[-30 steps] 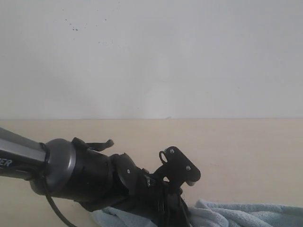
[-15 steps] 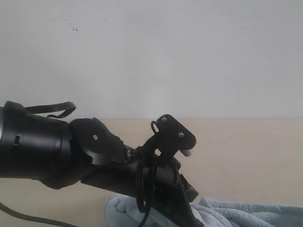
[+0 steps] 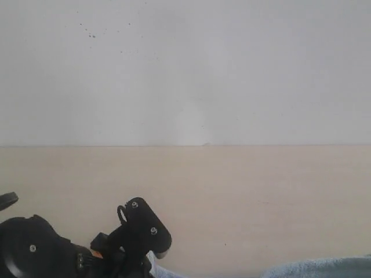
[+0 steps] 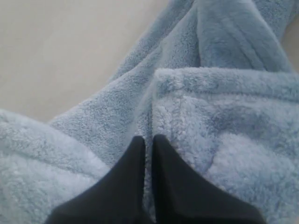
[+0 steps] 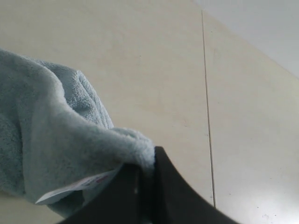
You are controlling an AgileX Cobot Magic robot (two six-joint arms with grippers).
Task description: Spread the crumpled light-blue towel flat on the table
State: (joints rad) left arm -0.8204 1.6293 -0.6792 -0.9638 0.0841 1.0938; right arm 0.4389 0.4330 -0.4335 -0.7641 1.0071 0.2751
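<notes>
1. Your left gripper (image 4: 147, 139): tapered black jaws together, pinching a fluffy fold of the pale-blue towel (image 4: 219, 116).
2. Your right gripper (image 5: 148, 163) is clamped on the towel's corner, beside the white label (image 5: 77, 186).
3. In the exterior view, the towel lies rumpled at five o'clock on the matte beige table (image 3: 243, 185).

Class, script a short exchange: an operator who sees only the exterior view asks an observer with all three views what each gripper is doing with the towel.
Operator: I see only the left arm low in the corner and a strip of the towel at the bottom edge. Is the left gripper holding anything?
Observer: Yes. The left wrist view shows the left gripper shut, its tips pinching a fold of the towel.
Operator: The right one is outside my picture. What is it doing?
Observer: The right gripper is shut on the towel's corner, right beside the small white label.
</notes>
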